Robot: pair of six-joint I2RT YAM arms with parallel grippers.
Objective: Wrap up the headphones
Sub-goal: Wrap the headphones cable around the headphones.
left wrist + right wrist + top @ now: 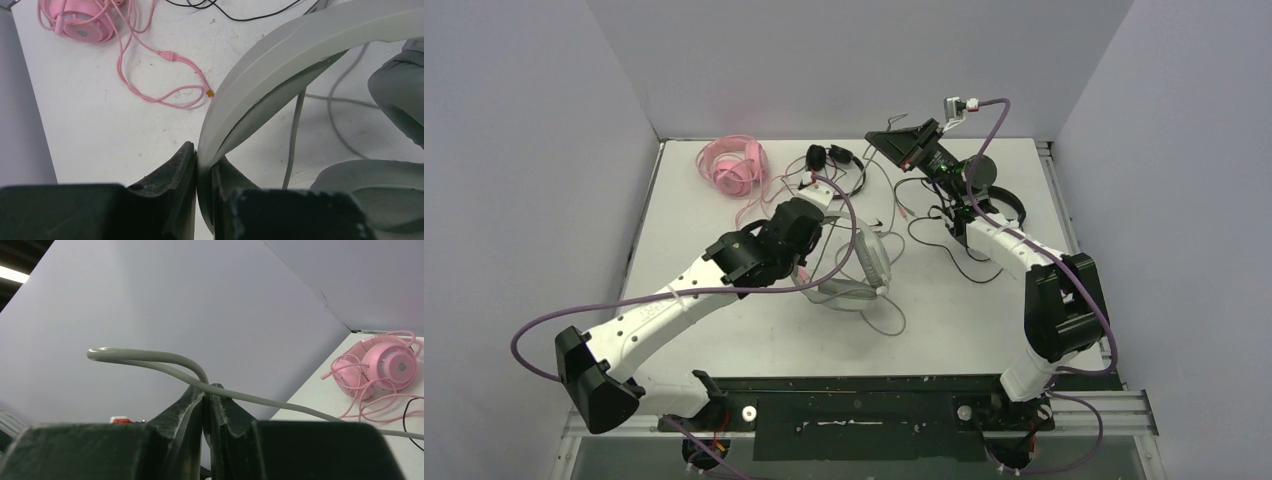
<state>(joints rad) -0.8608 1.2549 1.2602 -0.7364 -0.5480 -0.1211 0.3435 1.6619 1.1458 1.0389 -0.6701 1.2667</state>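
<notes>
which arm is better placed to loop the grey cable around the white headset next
Right, probably. The right hand pinches the grey cable, held up in the air, while the left hand is clamped on the headband of the white headset, steadying it.

Bulky white-grey headset [861, 268] at mid-worktop [724, 330], headband clamped between the left fingers [176, 170], its grey cable [150, 358] pinched between the right fingers [186, 405]. Pink headset [736, 165] lies far left, its pink cable loose. Thin black headset [829, 157] lies just beside it, and a second black headset [1016, 207] lies far right.
</notes>
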